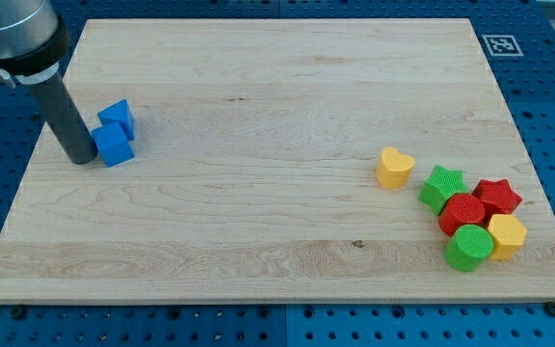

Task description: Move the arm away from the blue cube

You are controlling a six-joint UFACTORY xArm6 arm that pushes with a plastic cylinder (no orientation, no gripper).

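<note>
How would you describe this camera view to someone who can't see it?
A dark rod's tip rests on a wooden board, right against the left side of two blue blocks near the view's left. Far off, at the view's lower right, sits a cluster: a yellow heart, green star, red star, and more red, yellow and green blocks.

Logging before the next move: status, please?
My tip at the view's left, touching the blue cube. Second blue block just behind it. Board open toward the view's bottom.
</note>
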